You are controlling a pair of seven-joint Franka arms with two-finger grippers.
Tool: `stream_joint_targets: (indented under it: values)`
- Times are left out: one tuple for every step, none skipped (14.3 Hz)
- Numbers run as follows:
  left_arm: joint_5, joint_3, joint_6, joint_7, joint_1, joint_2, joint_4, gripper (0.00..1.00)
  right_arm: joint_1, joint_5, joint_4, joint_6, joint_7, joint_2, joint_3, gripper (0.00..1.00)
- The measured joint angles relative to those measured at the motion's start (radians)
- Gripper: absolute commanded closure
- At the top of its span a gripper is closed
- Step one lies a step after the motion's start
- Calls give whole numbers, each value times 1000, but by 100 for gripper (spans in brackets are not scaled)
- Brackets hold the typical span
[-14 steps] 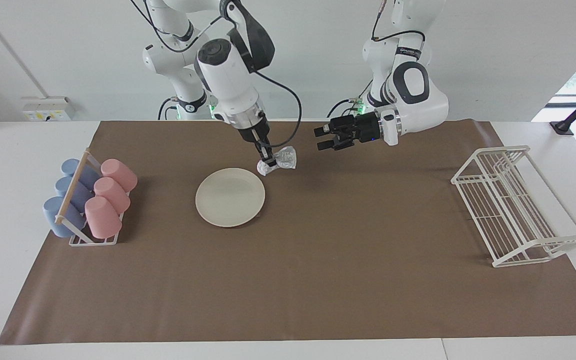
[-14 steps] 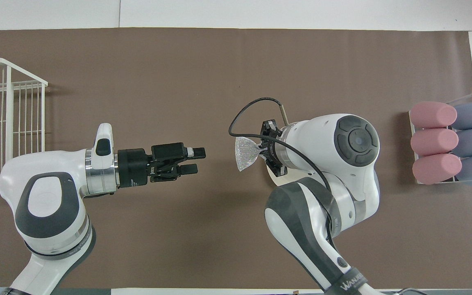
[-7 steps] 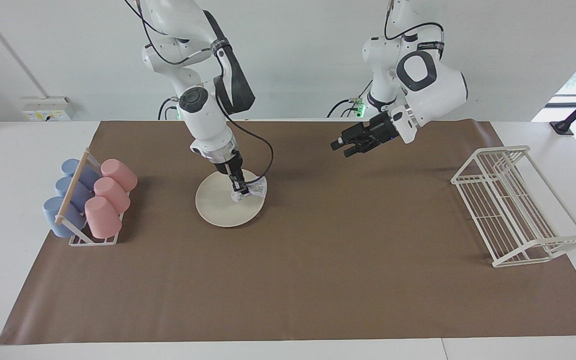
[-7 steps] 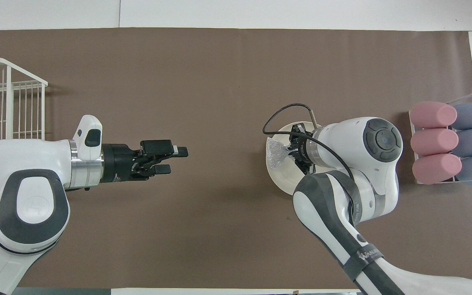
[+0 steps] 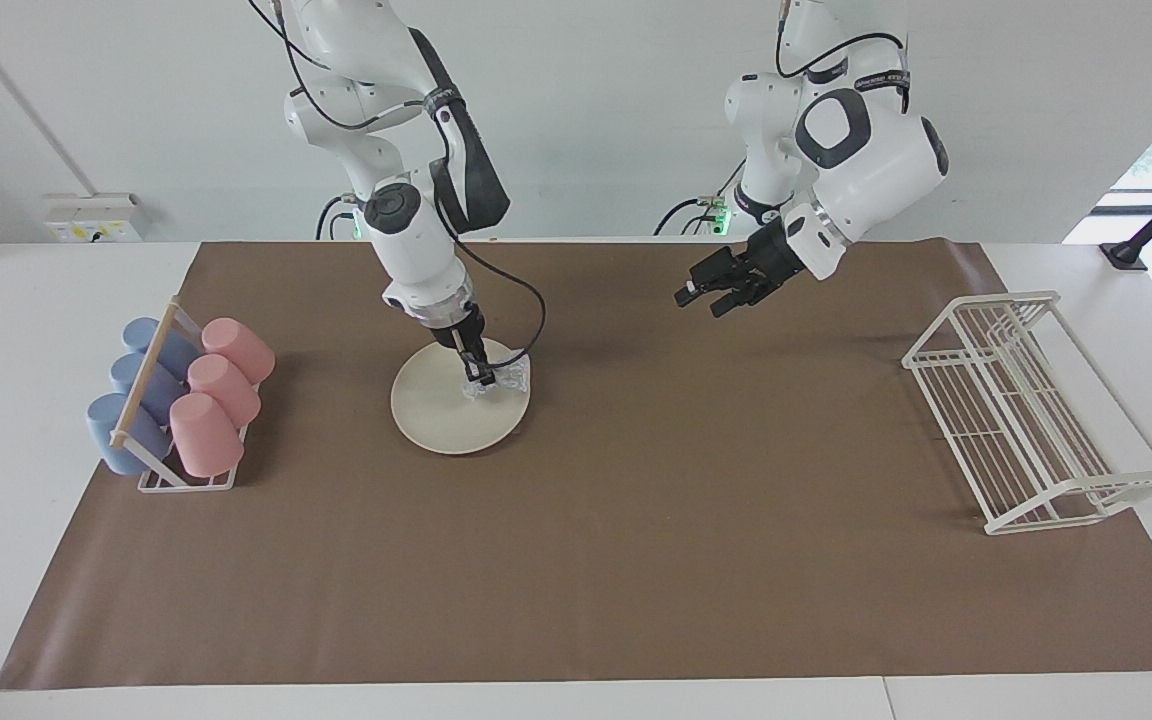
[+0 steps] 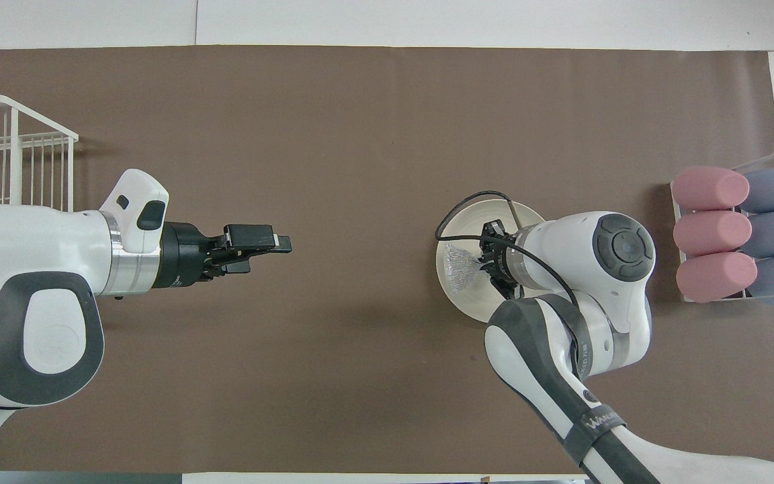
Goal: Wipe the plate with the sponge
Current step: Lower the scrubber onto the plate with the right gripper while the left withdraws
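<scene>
On the brown-covered surface (image 5: 636, 560), toward the right arm's end, lies the cream-white plate (image 5: 441, 415) (image 6: 474, 222), flat on the mat. The right tool (image 5: 481, 378) (image 6: 488, 262) comes down onto it at a slant, its fingers clamped on the silvery mesh sponge (image 5: 508, 380) (image 6: 457, 267), which rests against the plate's top near the edge that faces the left arm's end. The left tool (image 5: 704, 296) (image 6: 273, 243) hangs in the air over bare mat closer to the left arm's end, well apart from the plate, its fingers wide open with nothing between them. A rack of pink cups (image 5: 221, 392) (image 6: 711, 232) and blue cups (image 5: 136, 385) (image 6: 773, 232) lying on their sides stands at the right arm's end of the surface, near the plate. A white wire dish rack (image 5: 1031, 410) (image 6: 4, 158) stands at the left arm's end
</scene>
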Motion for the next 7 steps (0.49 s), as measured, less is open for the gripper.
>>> stream_joint_targets:
  values:
    - [3, 0, 0, 0, 0, 0, 4, 0, -12, 0, -8, 0, -21, -1, -1, 100]
    - [4, 1, 2, 0, 2, 0, 7, 0, -19, 0, -18, 4, -33, -1, -2, 100]
    - [4, 2, 4, 0, 6, 0, 14, 0, -20, 0, -30, 17, -39, 0, -2, 100]
    - [4, 2, 5, 0, 13, 0, 26, 0, -20, 0, -40, 25, -47, 3, 0, 100]
    - [4, 3, 6, 0, 22, -1, 44, 0, -20, 0, -47, 30, -61, 9, 1, 100]
    - [4, 3, 6, 0, 32, -1, 68, 0, -20, 0, -51, 35, -75, 16, 1, 100]
    - [5, 3, 6, 0, 40, -1, 89, 0, -22, 0, -52, 37, -92, 21, 0, 100]
